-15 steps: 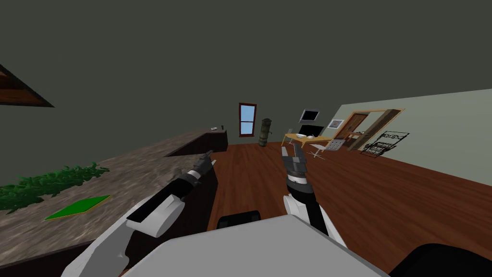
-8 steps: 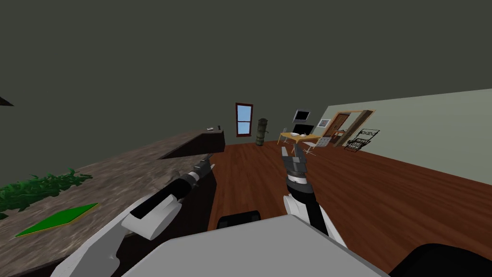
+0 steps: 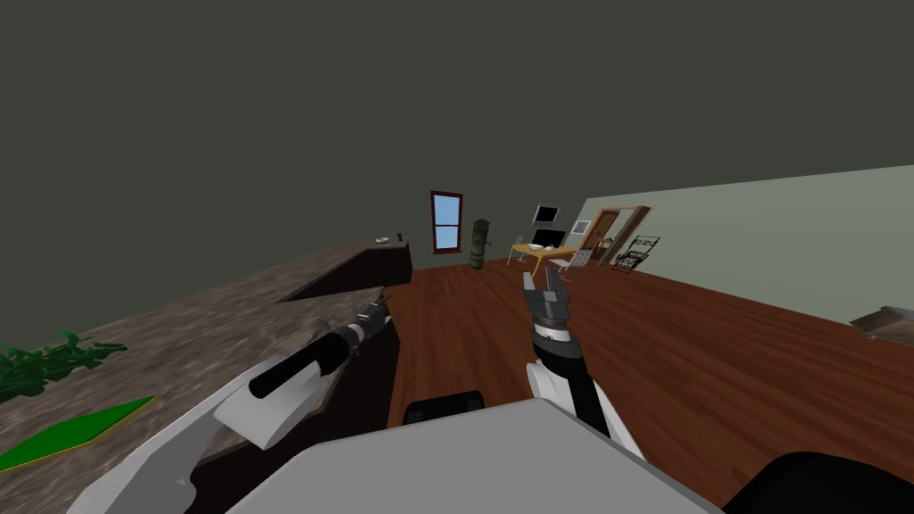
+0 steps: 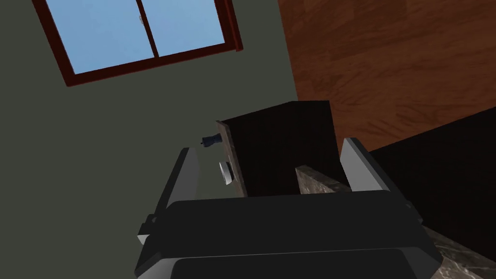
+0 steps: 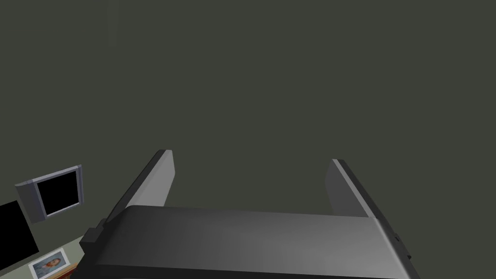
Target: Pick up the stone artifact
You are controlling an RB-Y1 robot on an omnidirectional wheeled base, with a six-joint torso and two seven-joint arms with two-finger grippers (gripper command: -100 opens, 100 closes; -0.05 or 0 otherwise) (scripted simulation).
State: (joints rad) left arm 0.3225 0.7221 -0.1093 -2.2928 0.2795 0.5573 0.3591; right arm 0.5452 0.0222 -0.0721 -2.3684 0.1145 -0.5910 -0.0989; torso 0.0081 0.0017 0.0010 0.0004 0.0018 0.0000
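Stone artifact: prob. the dark grey-green pillar (image 3: 479, 243), upright on the floor, far beyond both grippers and just beside the window (image 3: 445, 220); can't confirm from here.

L gripper (image 3: 382, 303) is spread wide, abt a third of its wrist view across, w/ nothing between the fingers (image 4: 186, 174) and holding nothing. It sits low over the edge of the mottled countertop (image 3: 223, 312); a corner of that top shows close by one finger, contact unclear. Well past its tips, on the counter's far end, lie a small dark item (image 4: 210, 140) and a white round dish (image 4: 225, 173).

R gripper (image 3: 543, 278) points up over the wood floor (image 3: 714, 357), fingers likewise apart, empty, touching nothing.

Behind the L hand on the counter: a flat green board (image 3: 71, 433) and a leafy plant (image 3: 45, 361). Far off past the R hand: a yellow table (image 3: 540, 252).
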